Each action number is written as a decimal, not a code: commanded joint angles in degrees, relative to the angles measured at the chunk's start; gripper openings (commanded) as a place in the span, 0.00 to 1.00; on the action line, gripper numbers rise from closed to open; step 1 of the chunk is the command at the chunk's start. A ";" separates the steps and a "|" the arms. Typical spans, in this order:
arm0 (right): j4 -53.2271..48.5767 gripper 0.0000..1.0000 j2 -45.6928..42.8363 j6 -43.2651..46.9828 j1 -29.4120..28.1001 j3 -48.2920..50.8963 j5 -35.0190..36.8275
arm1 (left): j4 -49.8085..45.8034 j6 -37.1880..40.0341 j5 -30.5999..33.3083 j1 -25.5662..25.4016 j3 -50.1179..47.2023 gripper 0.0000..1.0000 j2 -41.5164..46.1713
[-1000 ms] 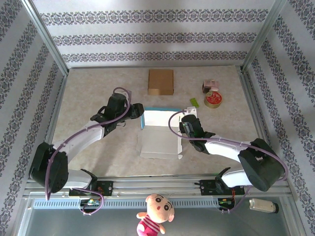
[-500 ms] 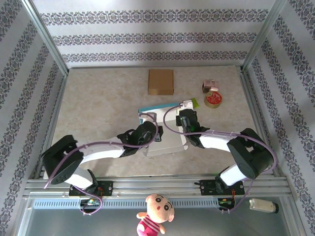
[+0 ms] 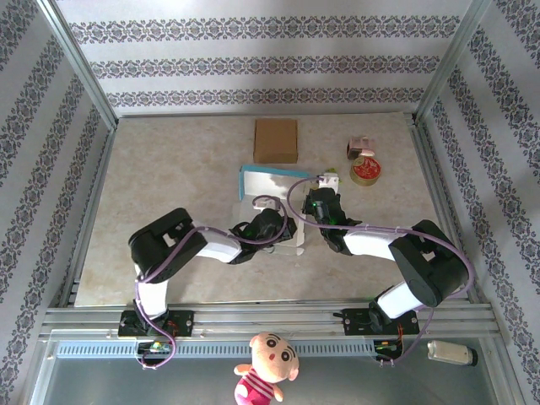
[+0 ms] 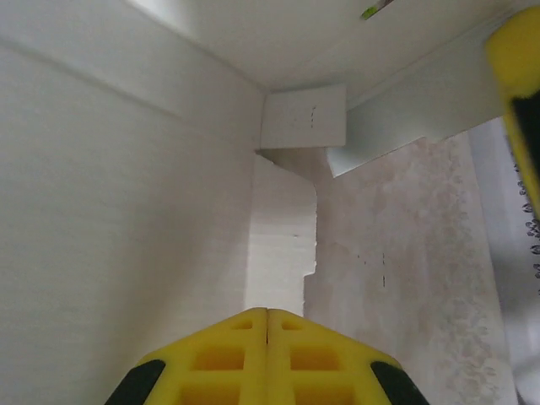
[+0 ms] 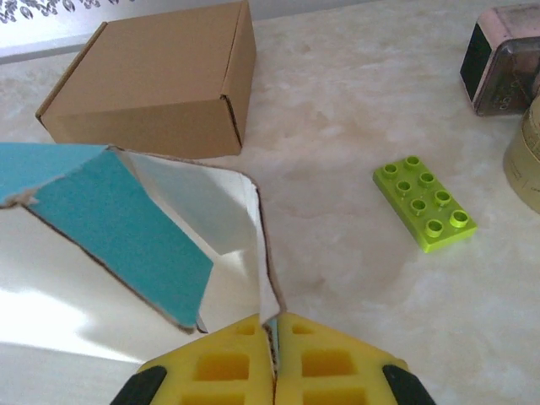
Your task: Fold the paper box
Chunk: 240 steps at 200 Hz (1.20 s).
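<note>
I see left gripper shut and empty over the paper box and right gripper clamped on a paper box wall edge, with bare bench toward the left edge.

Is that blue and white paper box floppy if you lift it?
Probably floppy: the blue and white paper box has thin walls, with flaps bent at different angles. Likely light too, since it is hollow sheet. Its frayed-looking edges suggest hard pulls might tear it.
</note>
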<state>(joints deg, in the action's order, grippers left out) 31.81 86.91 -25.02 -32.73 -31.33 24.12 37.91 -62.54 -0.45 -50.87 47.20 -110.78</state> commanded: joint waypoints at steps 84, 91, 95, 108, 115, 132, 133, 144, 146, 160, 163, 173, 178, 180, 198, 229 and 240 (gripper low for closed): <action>-6.51 0.09 -1.35 -11.20 -0.11 -1.67 -3.71 | 2.43 -3.18 -4.29 4.35 -0.75 0.00 -4.59; -7.72 0.10 -1.61 -12.56 -0.38 -2.01 -3.89 | 2.35 -2.94 -4.38 4.46 -0.75 0.00 -4.78; -8.24 0.10 -1.79 -13.06 -0.48 -2.19 -4.02 | 2.35 -2.74 -4.44 4.55 -0.73 0.00 -4.93; -9.71 0.11 -1.97 -14.98 -0.96 -2.86 -4.12 | 2.26 -2.50 -4.58 4.57 -0.56 0.00 -5.36; -10.31 0.11 -2.09 -15.65 -1.23 -3.23 -4.40 | 2.45 -2.50 -4.73 4.57 -0.49 0.00 -5.64; -10.93 0.11 -2.05 -16.59 -1.71 -4.01 -4.76 | 3.03 -2.50 -5.18 4.64 -0.11 0.00 -6.49; -11.00 0.11 -2.08 -16.57 -1.72 -4.10 -4.81 | 3.08 -2.50 -5.22 4.64 -0.10 0.00 -6.52; -11.49 0.11 -2.16 -16.80 -1.81 -4.71 -5.21 | 3.26 -2.45 -5.26 4.64 -0.02 0.00 -6.94; -11.64 0.11 -2.18 -16.88 -1.81 -4.88 -5.22 | 3.30 -2.48 -5.26 4.64 -0.05 0.00 -6.98; -12.35 0.11 -2.53 -17.21 -1.82 -5.46 -4.84 | 3.56 -2.58 -5.26 4.64 -0.10 0.00 -7.22; -12.44 0.11 -2.61 -17.25 -1.75 -5.61 -4.79 | 3.57 -2.63 -5.22 4.64 -0.22 0.00 -7.25; -13.03 0.11 -2.78 -17.26 -1.81 -6.25 -4.40 | 3.74 -2.74 -5.11 4.69 -0.37 0.00 -7.26; -13.45 0.11 -2.77 -17.32 -1.80 -6.65 -4.25 | 3.83 -2.76 -5.09 4.73 -0.46 0.00 -7.26; -13.60 0.11 -2.77 -17.34 -1.81 -6.82 -4.21 | 3.90 -2.76 -5.09 4.73 -0.47 0.00 -7.26; -14.67 0.10 -2.32 -17.53 -1.89 -8.13 -4.56 | 3.88 -2.59 -5.30 4.73 -0.45 0.00 -7.26; -16.24 0.10 -1.85 -17.88 -1.79 -9.62 -4.87 | 3.58 -2.32 -5.37 4.73 -0.26 0.00 -7.26; -16.52 0.10 -1.72 -18.87 -1.88 -9.89 -5.25 | 3.66 -2.41 -5.35 4.73 -0.30 0.00 -7.10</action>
<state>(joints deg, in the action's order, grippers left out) 16.16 85.62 -41.19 -33.91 -38.96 20.05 44.01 -65.21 -6.00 -46.85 47.66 -115.37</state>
